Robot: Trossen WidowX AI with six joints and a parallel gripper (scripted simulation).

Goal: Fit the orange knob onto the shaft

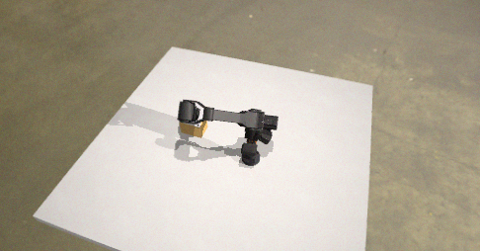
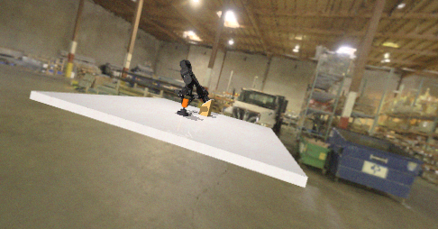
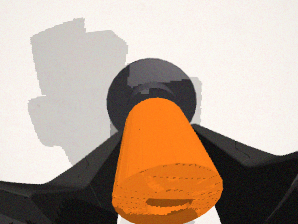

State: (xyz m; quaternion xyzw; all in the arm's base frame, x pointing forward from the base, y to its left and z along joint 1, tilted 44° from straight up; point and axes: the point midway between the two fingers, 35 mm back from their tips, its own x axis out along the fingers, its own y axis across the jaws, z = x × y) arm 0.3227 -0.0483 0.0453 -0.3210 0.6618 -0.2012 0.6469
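Note:
The orange knob [image 2: 185,103] [image 3: 159,145] is held roughly upright between the fingers of my gripper [image 2: 185,101] [image 3: 157,133], which is shut on it. In the top view the arm hides nearly all of the knob. The dark round pedestal [image 1: 251,160] [image 2: 182,113] [image 3: 117,97] stands on the white table, directly below the knob. In the wrist view the knob's far end overlaps the pedestal's middle, and a small dark raised ring shows just behind it. The shaft is mostly hidden, and I cannot tell whether its tip is inside the hole. The knob is above the pedestal's base.
A yellow-orange block [image 1: 193,128] [image 2: 205,108] stands beside the pedestal, under the arm's base end in the top view. The white table [image 1: 306,198] [image 2: 252,149] carries the arm and its shadows. Bins and a truck stand in the background.

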